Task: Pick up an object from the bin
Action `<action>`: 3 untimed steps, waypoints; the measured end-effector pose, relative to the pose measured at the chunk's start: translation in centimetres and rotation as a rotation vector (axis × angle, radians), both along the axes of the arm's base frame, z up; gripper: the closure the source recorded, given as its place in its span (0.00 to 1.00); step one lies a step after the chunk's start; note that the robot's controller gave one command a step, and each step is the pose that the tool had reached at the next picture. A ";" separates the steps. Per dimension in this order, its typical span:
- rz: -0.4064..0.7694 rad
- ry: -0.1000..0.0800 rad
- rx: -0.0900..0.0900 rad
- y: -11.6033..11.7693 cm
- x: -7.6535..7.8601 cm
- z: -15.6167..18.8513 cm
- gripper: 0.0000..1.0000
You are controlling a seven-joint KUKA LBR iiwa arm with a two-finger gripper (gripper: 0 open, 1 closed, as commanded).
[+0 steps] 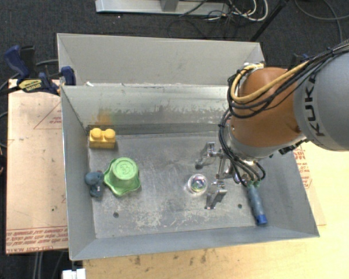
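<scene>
Two fingers [216, 196] of the gripper [212, 174] stand wide apart, gripping nothing, right of the bin's [163, 205] centre. Just left lies a small clear round thing [196, 183]; its long axis is unclear. A blue pen [256, 205] runs near-far, its far end hidden under the arm.

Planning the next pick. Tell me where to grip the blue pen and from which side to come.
Probably grip the blue pen at mid-barrel, from straight above, closing across its width. It lies flat on the bin floor, long and thin, near the right wall, so a sideways approach looks cramped.
</scene>
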State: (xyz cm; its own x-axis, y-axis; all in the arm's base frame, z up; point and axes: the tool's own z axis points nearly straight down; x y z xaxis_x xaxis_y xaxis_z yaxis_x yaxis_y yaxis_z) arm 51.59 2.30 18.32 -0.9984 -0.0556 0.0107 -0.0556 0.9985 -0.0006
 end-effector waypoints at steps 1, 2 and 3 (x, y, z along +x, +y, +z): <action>-0.028 -0.015 0.004 -1.5 3.1 -11.0 0.00; -0.027 -0.017 0.004 -1.5 3.1 -10.6 1.00; -0.037 -0.022 0.001 -3.2 3.1 5.4 1.00</action>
State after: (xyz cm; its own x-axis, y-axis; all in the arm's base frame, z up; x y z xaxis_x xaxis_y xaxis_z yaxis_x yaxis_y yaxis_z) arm 54.70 -0.87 23.72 -0.9998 -0.0186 -0.0117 -0.0186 0.9998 -0.0001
